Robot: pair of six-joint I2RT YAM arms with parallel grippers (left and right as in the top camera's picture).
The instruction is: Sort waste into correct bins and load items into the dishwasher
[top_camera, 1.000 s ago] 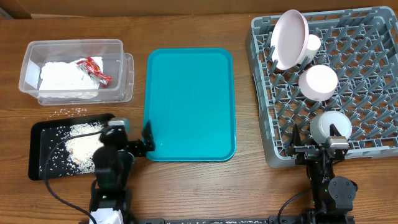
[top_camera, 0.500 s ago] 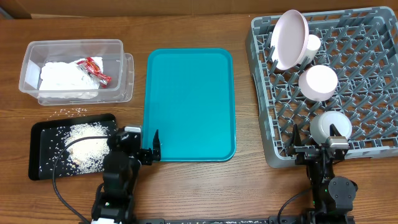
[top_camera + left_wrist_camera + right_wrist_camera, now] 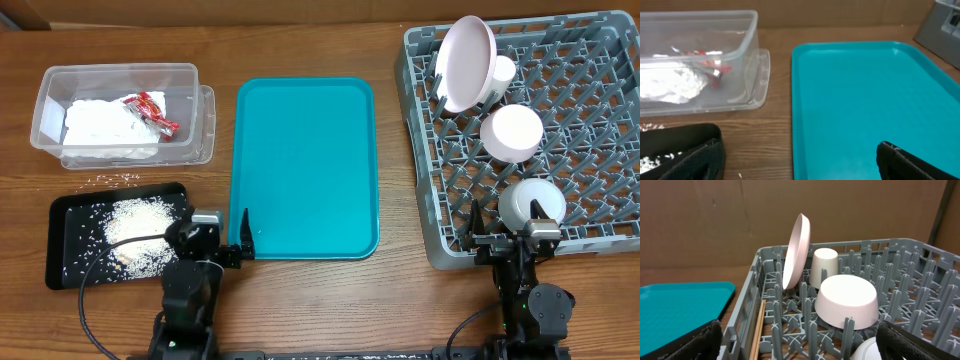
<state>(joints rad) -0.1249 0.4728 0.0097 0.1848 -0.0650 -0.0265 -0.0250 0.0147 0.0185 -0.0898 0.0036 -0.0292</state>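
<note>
The left gripper (image 3: 800, 167) stands wide open and empty, low over the near edge of the teal tray (image 3: 865, 90), which looks like a resting pose since nothing lies between its fingers. That tray stretches away ahead of it, bare. Just to its left sits the black tray (image 3: 60, 215), holding the heap of rice scraps (image 3: 140, 235), so loose food has its own shallow bin. Farther ahead and left is the clear tub (image 3: 747, 60) with the crumpled napkins (image 3: 670, 85) and the red-and-white wrapper (image 3: 710, 70) inside, dry rubbish kept apart from food. A few stray grains (image 3: 115, 180) lie on the table (image 3: 300, 300) between tub and black tray, and they seem to be the only waste not binned. The right gripper (image 3: 802, 350) is likewise spread open and holds nothing, parked at the near edge of the dish rack (image 3: 600, 60). Closest to it is the grey bowl (image 3: 515, 200), then the small white bowl (image 3: 847, 300) upside down so it can drain, and beyond them the cup (image 3: 823, 267) and the plate (image 3: 796, 250), propped on edge between pegs. The job looks essentially complete.
</note>
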